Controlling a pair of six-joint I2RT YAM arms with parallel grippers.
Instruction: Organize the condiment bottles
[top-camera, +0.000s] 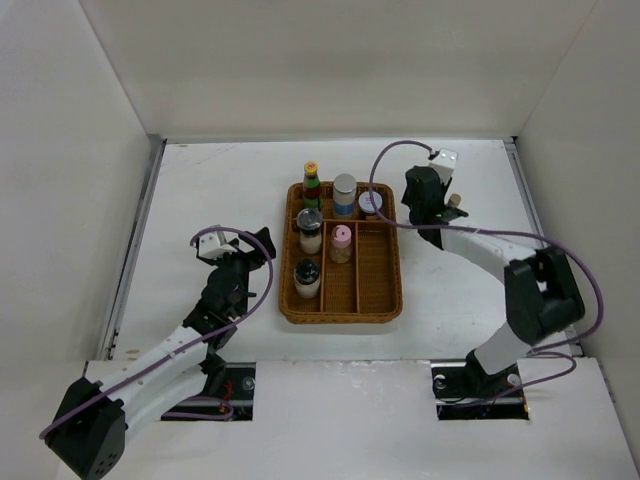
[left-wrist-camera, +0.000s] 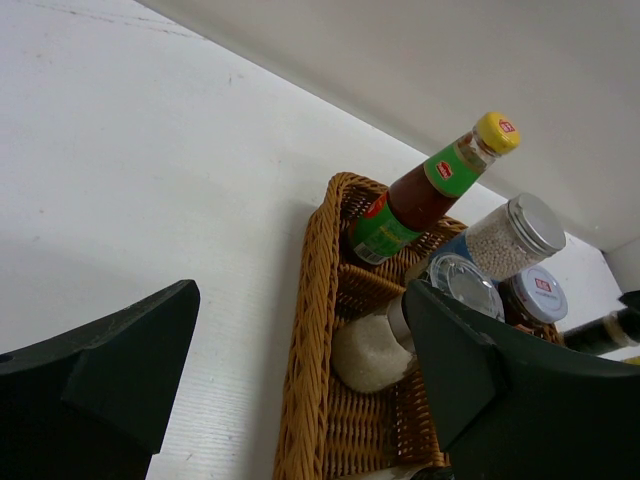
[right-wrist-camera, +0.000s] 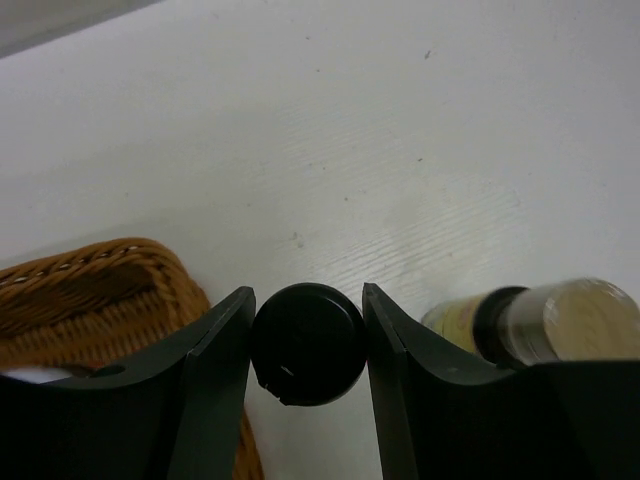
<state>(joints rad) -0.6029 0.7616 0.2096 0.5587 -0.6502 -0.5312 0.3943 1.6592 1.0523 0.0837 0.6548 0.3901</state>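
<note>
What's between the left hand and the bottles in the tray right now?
Only bare table and the wicker tray's side wall, as the left wrist view shows past the left hand; the nearest shaker stands just inside that wall.

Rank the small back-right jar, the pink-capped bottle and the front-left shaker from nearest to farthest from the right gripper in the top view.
From the right gripper:
1. Small jar, back right of basket.
2. Pink-capped bottle, middle.
3. Shaker, front left.

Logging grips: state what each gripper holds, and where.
Right gripper clamps a black-capped bottle by its cap's sides; left gripper holds nothing.
</note>
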